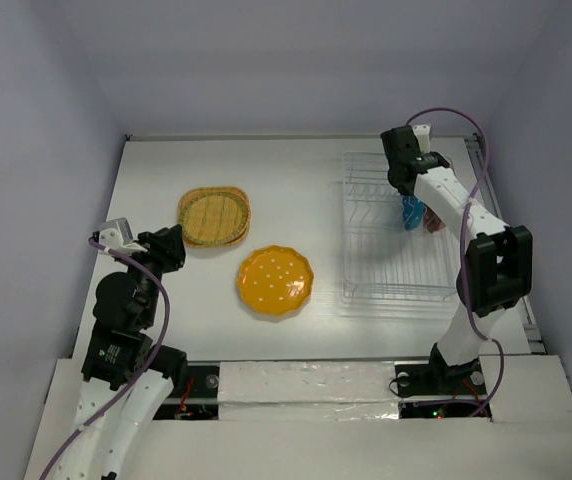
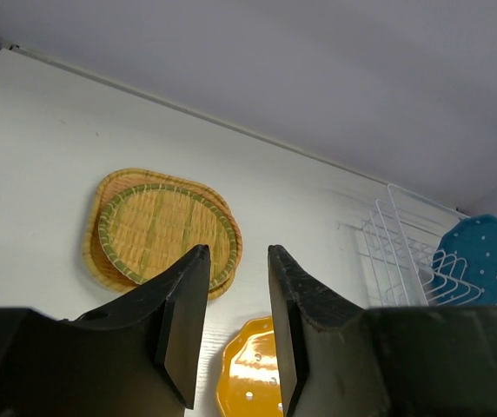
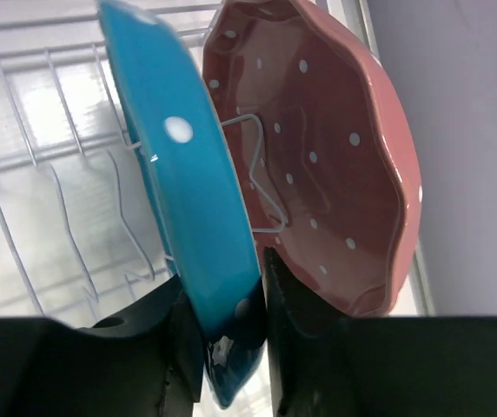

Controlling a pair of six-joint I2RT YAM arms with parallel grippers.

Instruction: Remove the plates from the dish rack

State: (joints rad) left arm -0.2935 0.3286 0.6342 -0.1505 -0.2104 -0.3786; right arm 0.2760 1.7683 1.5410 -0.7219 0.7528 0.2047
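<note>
My right gripper (image 1: 407,197) reaches into the white wire dish rack (image 1: 391,272) and is shut on the rim of the blue dotted plate (image 1: 411,213). In the right wrist view the jaws (image 3: 227,280) clamp the blue plate (image 3: 188,174), which stands on edge between the rack wires (image 3: 57,156). The dusty red plate (image 3: 335,165) stands right behind it. Two stacked tan woven plates (image 1: 213,215) and the orange plate (image 1: 276,281) lie flat on the table. My left gripper (image 1: 171,248) is open and empty at the left, above the table (image 2: 235,261).
The rack stands at the right, close to the side wall and table edge (image 1: 526,300). White walls enclose the table at the back and on both sides. The left wrist view shows the tan plates (image 2: 157,226), orange plate (image 2: 248,373) and rack (image 2: 396,252).
</note>
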